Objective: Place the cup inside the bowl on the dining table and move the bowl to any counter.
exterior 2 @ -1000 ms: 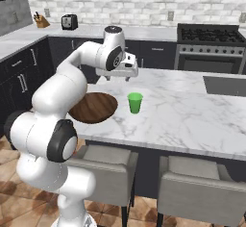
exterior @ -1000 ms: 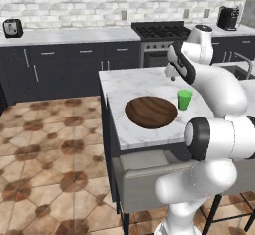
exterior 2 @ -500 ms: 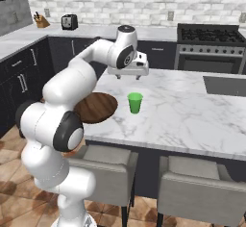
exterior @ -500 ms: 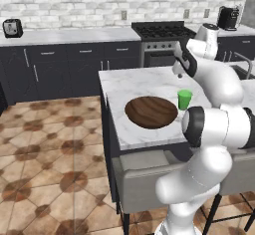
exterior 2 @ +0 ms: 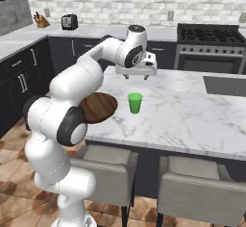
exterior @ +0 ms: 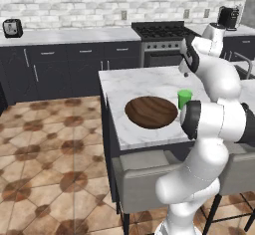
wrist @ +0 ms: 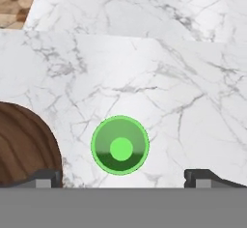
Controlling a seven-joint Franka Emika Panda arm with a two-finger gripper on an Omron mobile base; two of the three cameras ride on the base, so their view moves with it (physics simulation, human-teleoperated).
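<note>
Green against white marble, the cup (exterior: 185, 98) stands upright on the dining table (exterior: 129, 82) in the left base view, just right of the bowl (exterior: 151, 112) and apart from it, though the gap is narrow. The gripper (exterior: 185, 65) hangs above the table on the far side of the cup, well above its rim, holding nothing. Beyond the table runs the counter (exterior: 64, 36) with its dark cabinet fronts; the bowl is where the cup should end up.

The right base view makes the height clearer: the gripper (exterior 2: 136, 73) hovers over bare marble beyond the cup (exterior 2: 135, 102), and the bowl (exterior 2: 99, 107) lies partly behind the arm's elbow near the table's (exterior 2: 192, 110) left edge. The cup is empty-handed territory as yet; the placement into the bowl is not yet done, and I judge this to be the approach for a top-down grasp.

The hand view adds what the base views lack: looking straight down, the cup (wrist: 120, 145) shows as a round open mouth sitting between the two fingers (wrist: 202, 176), which are spread wide, one at each lower corner. The bowl's (wrist: 24, 145) grain fills the lower left, close beside the cup without touching. The cup sits low in this view, so the hand probably needs a small shift before descending.
</note>
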